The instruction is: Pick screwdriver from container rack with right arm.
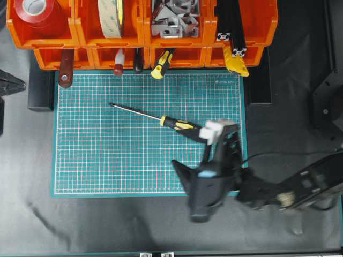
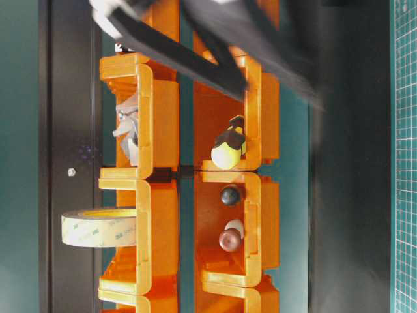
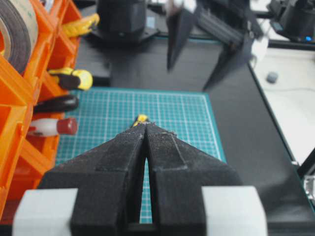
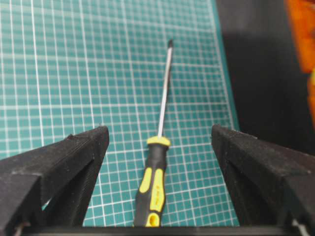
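1. Dark cloth covers the table, and a green cutting mat with a pale grid lies on its middle.
2. Across the far edge of the mat stands the container rack, two rows of joined orange bins; its back row holds a red tape roll, a beige tape roll, grey metal brackets and black aluminium bars.
3. From the front row stick out a brown-handled tool, a red-and-white handle, a plain dark handle and a second yellow-and-black handle.
4. The right arm reaches in from the lower right, blurred in the overhead view.
5. The right gripper is spread wide and holds nothing; its two black fingers stand either side of the screwdriver without touching it.
6. The left gripper has its fingers pressed together, nothing between them, at the left edge of the mat.
7. The screwdriver lies flat on the mat, out of the rack, handle toward the right gripper and thin steel shaft pointing left.
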You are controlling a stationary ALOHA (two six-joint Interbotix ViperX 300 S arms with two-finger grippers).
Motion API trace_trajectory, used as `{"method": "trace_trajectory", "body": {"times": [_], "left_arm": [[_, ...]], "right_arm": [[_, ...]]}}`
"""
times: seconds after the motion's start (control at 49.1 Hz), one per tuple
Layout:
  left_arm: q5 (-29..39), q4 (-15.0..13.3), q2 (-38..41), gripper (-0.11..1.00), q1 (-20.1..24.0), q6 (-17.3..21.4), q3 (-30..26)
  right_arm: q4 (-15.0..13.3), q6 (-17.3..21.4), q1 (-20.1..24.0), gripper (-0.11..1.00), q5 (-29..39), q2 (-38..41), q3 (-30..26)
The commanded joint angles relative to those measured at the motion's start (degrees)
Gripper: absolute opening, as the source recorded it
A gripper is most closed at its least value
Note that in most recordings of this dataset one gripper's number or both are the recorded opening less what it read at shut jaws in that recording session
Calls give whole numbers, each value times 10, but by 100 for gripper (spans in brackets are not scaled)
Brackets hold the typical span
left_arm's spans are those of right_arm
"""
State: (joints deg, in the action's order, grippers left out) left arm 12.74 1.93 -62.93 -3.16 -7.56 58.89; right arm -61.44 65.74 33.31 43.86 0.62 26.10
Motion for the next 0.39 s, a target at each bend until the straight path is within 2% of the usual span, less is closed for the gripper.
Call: {"method": "trace_trajectory", "body": {"times": [0.0, 0.163, 0.367], "left_arm": [[0, 1, 2, 0, -1, -1, -18], [0, 1, 0, 0, -2, -1, -18], [0, 1, -4, 0, -4, -1, -19]], "right_arm": [[-4, 9, 1, 82, -16, -61, 11], [-4, 12, -1, 82, -39, -118, 43], [-4, 13, -2, 82, -40, -145, 64]]}}
